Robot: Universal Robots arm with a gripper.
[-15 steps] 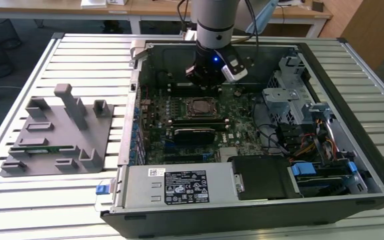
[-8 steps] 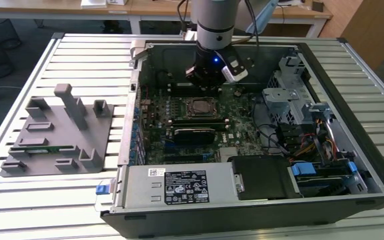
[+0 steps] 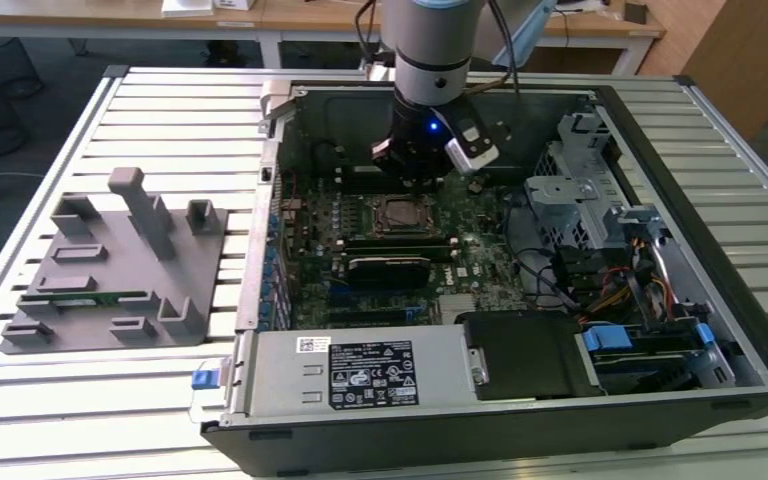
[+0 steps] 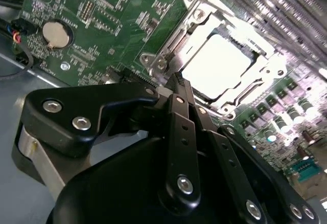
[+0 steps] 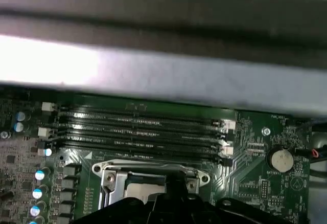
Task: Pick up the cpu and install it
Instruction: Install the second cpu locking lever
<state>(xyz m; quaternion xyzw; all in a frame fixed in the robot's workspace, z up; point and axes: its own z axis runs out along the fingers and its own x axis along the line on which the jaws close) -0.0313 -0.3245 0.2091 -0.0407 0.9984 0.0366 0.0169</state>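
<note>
The arm (image 3: pixel 432 50) comes straight down from the top of the exterior view into the open computer case (image 3: pixel 704 150), its wrist vertical and a small blue light glowing on it, so that the hand (image 3: pixel 418 172) hangs over the far part of the motherboard (image 3: pixel 478 215), just beyond the socket (image 3: pixel 398 214). In the second wrist view the hand's (image 4: pixel 179 83) black fingers (image 4: pixel 180 127) run side by side and meet at their tips with nothing between them, so the hand is closed narrow and empty, its tips right at the edge of the socket's metal frame (image 4: pixel 260 78). The cpu (image 4: pixel 217 63) lies flat inside that frame, its shiny top glaring white under the light; in the first wrist view a strip of it (image 5: pixel 140 185) shows within the frame beside the rows of memory slots (image 5: pixel 138 129). A round coin battery (image 4: pixel 55 34) sits on the board well apart from the socket. Outside the case, on the slatted tabletop (image 3: pixel 157 100) toward the exterior view's left, stands a grey fixture plate (image 3: pixel 111 270) with upright blocks and a green memory stick (image 3: pixel 77 297) lying in it.
</note>
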